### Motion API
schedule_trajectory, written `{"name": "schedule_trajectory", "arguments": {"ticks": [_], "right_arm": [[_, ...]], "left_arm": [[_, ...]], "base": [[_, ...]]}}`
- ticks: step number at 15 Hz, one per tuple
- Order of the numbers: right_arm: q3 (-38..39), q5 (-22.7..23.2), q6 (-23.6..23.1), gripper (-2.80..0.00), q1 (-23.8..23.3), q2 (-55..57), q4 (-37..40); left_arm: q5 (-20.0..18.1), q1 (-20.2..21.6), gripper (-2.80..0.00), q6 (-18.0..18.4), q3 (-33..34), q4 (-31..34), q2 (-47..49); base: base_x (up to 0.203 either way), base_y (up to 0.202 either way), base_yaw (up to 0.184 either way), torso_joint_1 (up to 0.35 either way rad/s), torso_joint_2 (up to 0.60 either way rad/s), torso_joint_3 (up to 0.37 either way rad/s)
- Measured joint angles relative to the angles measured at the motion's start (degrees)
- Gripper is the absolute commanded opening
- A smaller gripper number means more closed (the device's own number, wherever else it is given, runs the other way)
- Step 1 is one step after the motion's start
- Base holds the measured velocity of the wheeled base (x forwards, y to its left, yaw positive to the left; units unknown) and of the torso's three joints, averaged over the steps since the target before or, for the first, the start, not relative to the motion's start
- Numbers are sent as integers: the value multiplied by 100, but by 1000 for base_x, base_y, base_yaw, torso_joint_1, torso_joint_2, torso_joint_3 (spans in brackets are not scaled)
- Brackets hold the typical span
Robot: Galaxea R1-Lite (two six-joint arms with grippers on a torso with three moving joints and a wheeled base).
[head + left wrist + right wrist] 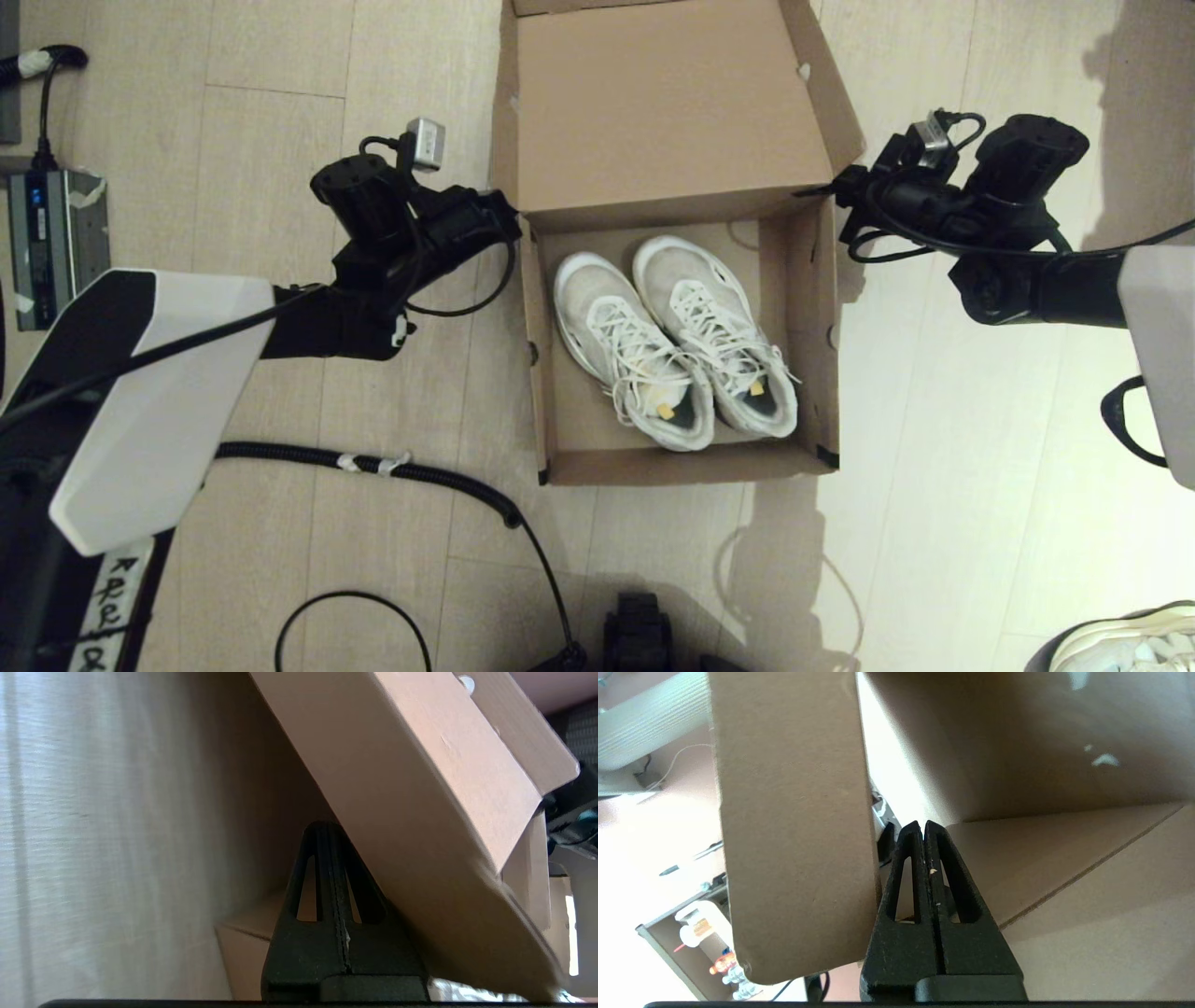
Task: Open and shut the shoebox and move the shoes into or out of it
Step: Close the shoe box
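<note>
Left hand [334, 830], right hand [923, 828] closed under lid; shoes [677, 341] toes away, lengthwise in shoebox [826, 280].

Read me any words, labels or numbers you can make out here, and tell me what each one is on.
No text can be read for certain.
White strip on the robot's body: handwritten black marks, not legible.
Grey device on the floor: no readable label.
Yellow tags inside the shoes: too small to show print.
shoebox: no visible print.

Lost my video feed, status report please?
Both end effectors shut: left and right at lid sides. Shoebox open, shoes inside. Nothing in the way.
</note>
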Motion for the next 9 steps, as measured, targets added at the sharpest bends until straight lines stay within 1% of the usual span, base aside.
{"name": "schedule_trajectory", "arguments": {"ticks": [6,9], "right_arm": [[121,24,13,-280,0,-274,0],[657,23,-35,-280,-21,-465,-12]], "left_arm": [[6,-34,-280,-2,6,-14,-114],[12,-110,-280,-1,6,-29,-111]], "base": [[0,0,0,0,0,0],[0,0,0,0,0,0]]}}
